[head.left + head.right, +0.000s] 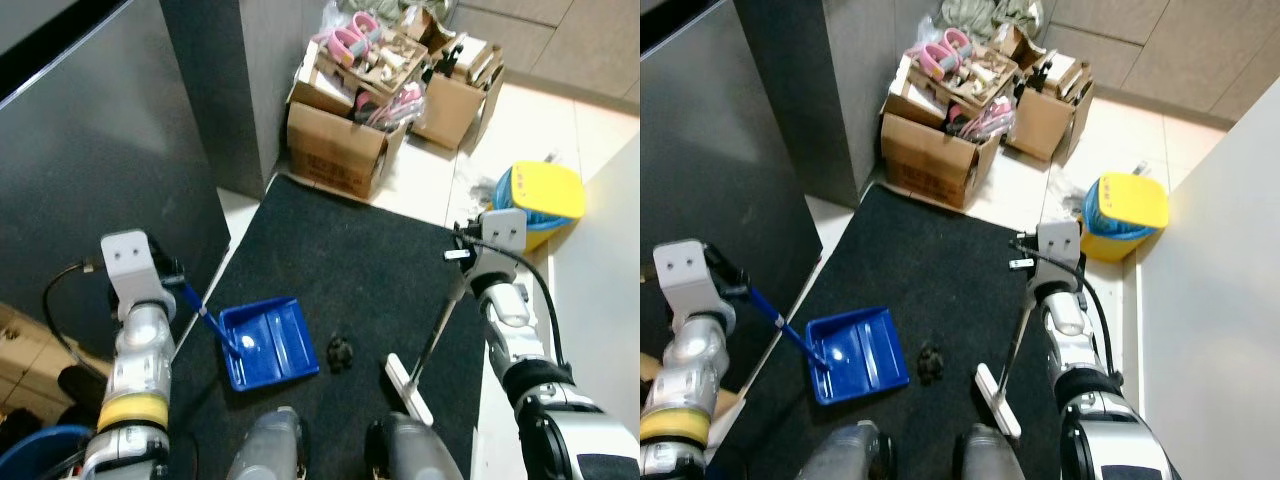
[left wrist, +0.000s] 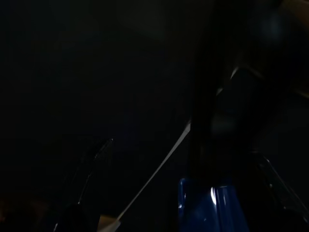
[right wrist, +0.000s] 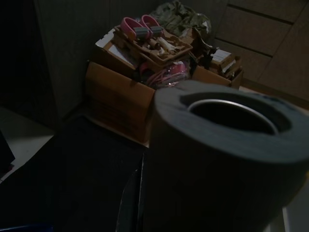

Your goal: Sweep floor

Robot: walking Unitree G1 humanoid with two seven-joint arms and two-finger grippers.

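Debris [image 1: 342, 352], a small dark clump, lies unswept on the black mat [image 1: 350, 250] between blue dustpan [image 1: 265, 343] and broom head [image 1: 409, 390]. Left gripper [image 1: 172, 285] is open around the dustpan's handle; right gripper [image 1: 462, 262] clasps the broom pole. Right wrist view adds the pole's hollow end [image 3: 227, 159] before cardboard boxes [image 3: 120, 92].

Blue dustpan [image 1: 265, 343], black mat [image 1: 370, 265], yellow bin [image 1: 540, 200]

I see a glossy blue plastic dustpan [image 1: 265, 343] lying on a matt, rough-napped black mat [image 1: 350, 270]. The boxes [image 1: 335, 140] behind are plain brown cardboard, and the floor tiles [image 1: 525, 120] look smooth with a slight sheen. My arms show brushed silver metal, and the bin lid [image 1: 545, 190] is shiny yellow plastic.
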